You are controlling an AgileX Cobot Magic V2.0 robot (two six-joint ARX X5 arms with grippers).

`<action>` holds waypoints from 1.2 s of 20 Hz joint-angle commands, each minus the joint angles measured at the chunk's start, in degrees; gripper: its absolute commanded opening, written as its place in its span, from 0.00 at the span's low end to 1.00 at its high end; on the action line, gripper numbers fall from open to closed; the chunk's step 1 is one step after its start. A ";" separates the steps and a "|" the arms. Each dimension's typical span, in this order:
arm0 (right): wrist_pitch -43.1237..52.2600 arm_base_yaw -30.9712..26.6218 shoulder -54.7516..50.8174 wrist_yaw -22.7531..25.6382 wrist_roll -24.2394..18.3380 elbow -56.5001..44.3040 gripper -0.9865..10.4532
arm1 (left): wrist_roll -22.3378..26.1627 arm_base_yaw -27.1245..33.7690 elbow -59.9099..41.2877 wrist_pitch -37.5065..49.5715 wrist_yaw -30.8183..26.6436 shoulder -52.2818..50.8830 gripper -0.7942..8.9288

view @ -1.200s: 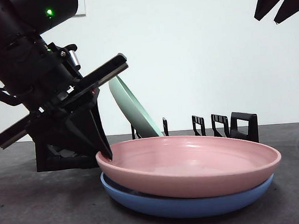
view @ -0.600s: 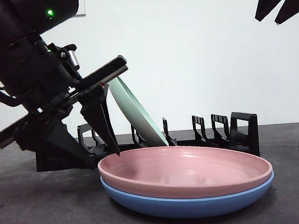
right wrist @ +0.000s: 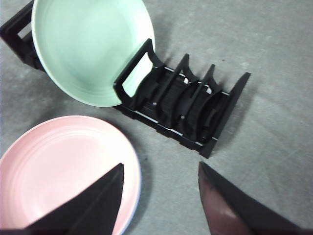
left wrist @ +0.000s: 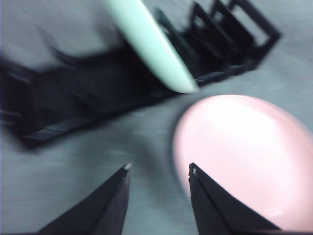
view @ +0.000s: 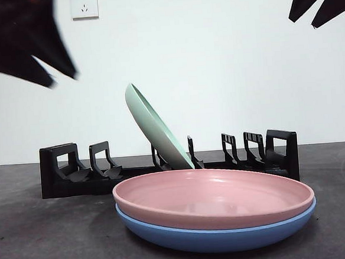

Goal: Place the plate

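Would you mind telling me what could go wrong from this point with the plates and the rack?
The pink plate lies nested on the blue plate, so a grasp at its rim may catch or drag both. The green plate leans tilted in the black rack; a plate inserted beside it, or a passing left gripper, might knock it.

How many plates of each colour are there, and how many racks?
Green plate: 1
Pink plate: 1
Blue plate: 1
Black dish rack: 1
Total: 4 things, 3 plates and 1 rack
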 commanded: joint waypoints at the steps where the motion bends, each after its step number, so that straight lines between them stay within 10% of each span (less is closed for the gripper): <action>1: 0.42 1.38 0.63 -0.17 0.85 0.72 0.30 | 7.91 0.74 0.96 -3.63 -4.68 -5.49 0.27; 10: 7.58 7.28 11.89 -6.25 11.10 4.59 0.30 | 11.61 3.10 0.96 -12.02 -9.81 -23.71 0.27; 24: -0.04 12.48 50.29 -18.56 22.21 46.58 0.30 | 14.10 3.10 0.96 -14.38 -9.81 -24.26 0.27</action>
